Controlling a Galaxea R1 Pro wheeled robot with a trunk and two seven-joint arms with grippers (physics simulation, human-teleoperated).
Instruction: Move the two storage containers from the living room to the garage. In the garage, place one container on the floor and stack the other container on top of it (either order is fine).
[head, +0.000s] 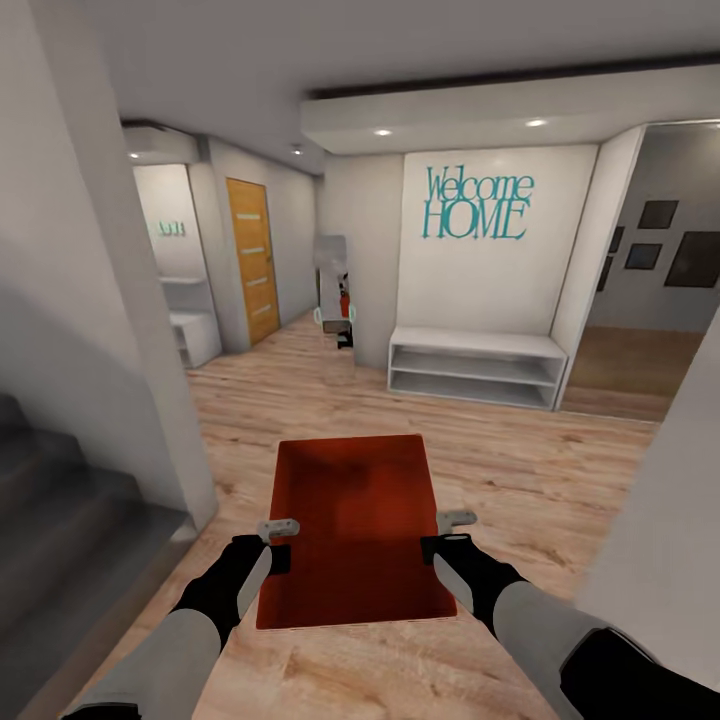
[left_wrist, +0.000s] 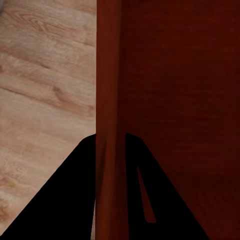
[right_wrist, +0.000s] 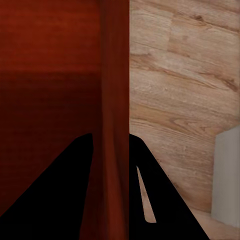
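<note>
I held the red-orange container (head: 352, 530) level between my hands, left hand (head: 277, 541) clamped over one side wall, right hand (head: 447, 536) over the opposite, carrying it above the wood floor (head: 520, 470) toward the hallway.

The storage container (head: 352, 530) conceals the floor (head: 540, 480) directly beneath it. In each wrist view, the container wall (left_wrist: 107, 120) runs past the frame edges; the left pincer (left_wrist: 110, 165) and right pincer (right_wrist: 110, 165) fingers are cut off. The small green wall lettering (head: 168, 229) is illegible. The staircase (head: 60, 520) exits the left edge.
</note>
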